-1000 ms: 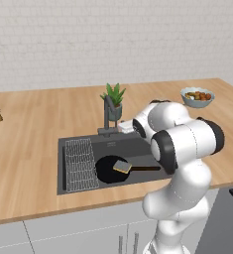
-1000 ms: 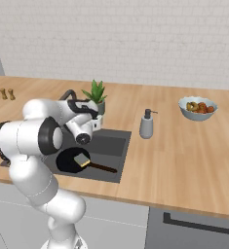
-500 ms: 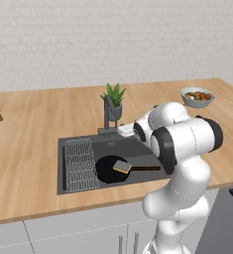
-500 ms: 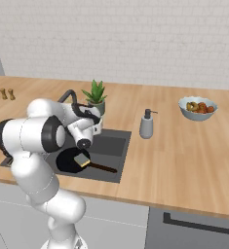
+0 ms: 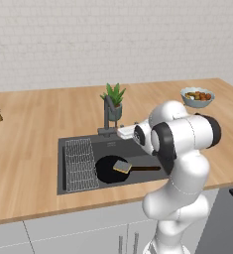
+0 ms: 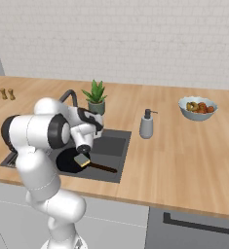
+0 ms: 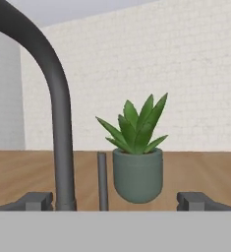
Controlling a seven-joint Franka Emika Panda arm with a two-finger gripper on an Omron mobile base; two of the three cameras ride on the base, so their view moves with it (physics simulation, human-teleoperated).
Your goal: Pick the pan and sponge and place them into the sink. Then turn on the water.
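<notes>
Pan (image 5: 108, 168) with sponge (image 5: 122, 166) in sink (image 5: 78, 183)
Gripper (image 7: 117, 201) fingers spread apart, empty, facing the faucet (image 7: 58, 118) and potted plant (image 7: 136, 162)

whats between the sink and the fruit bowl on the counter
In the right base view, a grey soap dispenser stands on the wooden counter between the sink and the fruit bowl; otherwise bare wood.

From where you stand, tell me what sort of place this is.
A rendered kitchen, by the look of it: a wooden counter with a dark recessed sink and faucet, a pan and sponge lying in the basin, a soap dispenser and a bowl of fruit nearby.
</notes>
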